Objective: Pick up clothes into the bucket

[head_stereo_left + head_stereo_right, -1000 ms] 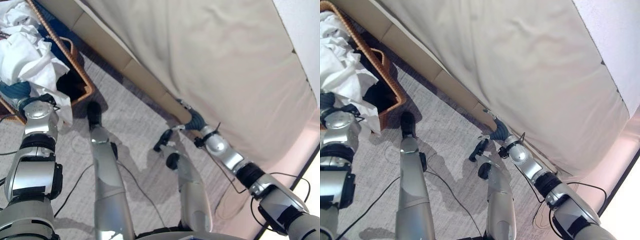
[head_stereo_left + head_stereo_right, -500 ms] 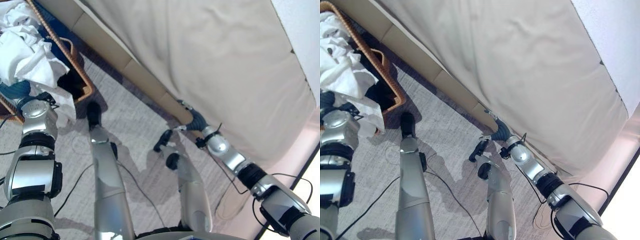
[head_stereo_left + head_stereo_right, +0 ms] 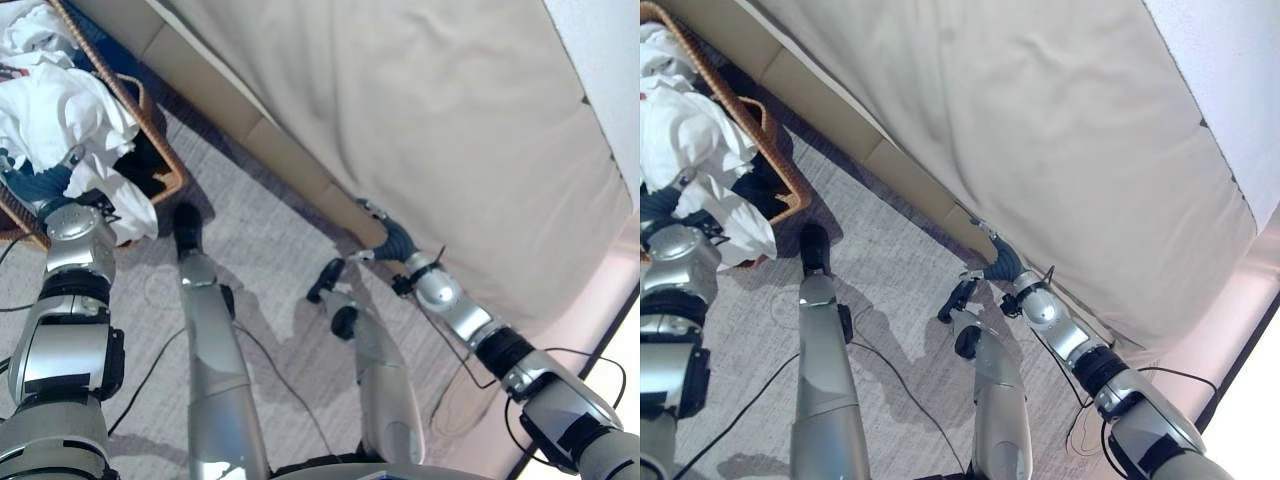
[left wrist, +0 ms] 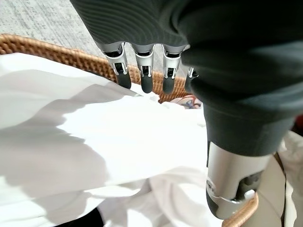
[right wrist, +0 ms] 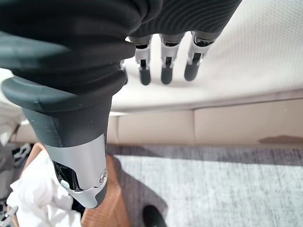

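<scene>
The left hand [image 4: 142,66] hangs right over the basket [image 3: 150,125], fingers straight and apart, nothing in its grasp, with the white cloth [image 4: 85,151] lying loose just beneath the fingertips. That cloth sits heaped in the basket, and one fold spills over the rim toward the floor, so the drop looks made but not quite tidy. Judging by the pile, most of the work appears done: white pieces on top, something dark [image 3: 145,165] tucked lower by the wall. How many garments make up the heap cannot be told, since they run together; at least one white piece and one dark one can be made out. One basket, then, on the grey carpet [image 3: 890,260]. Over on the other side, the right hand [image 5: 163,66] rests low by the bed [image 3: 1040,130], fingers straight and relaxed, holding nothing. No loose clothing is visible on the carpet or on the pale bedcover, so what is left seems to be little: perhaps tucking that hanging fold inside the rim, if anything.
</scene>
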